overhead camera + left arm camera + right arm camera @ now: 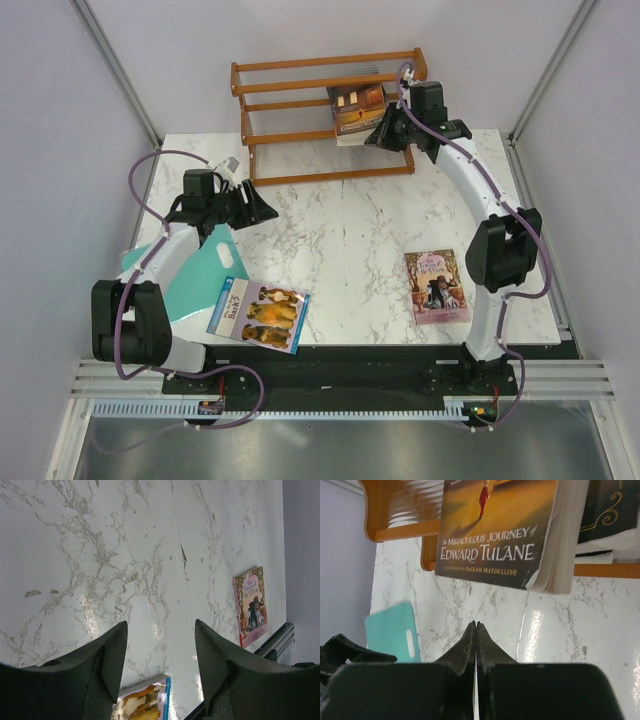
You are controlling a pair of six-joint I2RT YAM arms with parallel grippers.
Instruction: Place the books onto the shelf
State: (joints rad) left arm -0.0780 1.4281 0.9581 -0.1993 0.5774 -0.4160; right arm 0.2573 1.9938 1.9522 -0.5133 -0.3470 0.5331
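Left edge of the desk [350, 220]: teal cutting board [190, 275] lying flat, partly under the left arm. Left gripper [262, 208] hangs above bare marble near the shelf's left end, released, fingers [112, 652] spread with desk surface and part of the dog book showing between them. Front edge, left of centre: blue-white dog book [259, 314] flat, cover up, one corner over the cutting board. Back edge: shelf [300, 100], orange-brown slatted rails in two tiers, left part unoccupied. Right part of the shelf: brown-orange book [358, 108] resting on the rails, cover up, its lower end overhanging the front rail; title reads "Edward Tulane" in the right wrist view. A dark-covered book [610, 505] lies just beside it. Right gripper [385, 135] sits just in front of that book, clenched, fingertips [470, 640] pressed together on nothing, apart from the cover. Right front corner: pink book [437, 287] flat, cover up.
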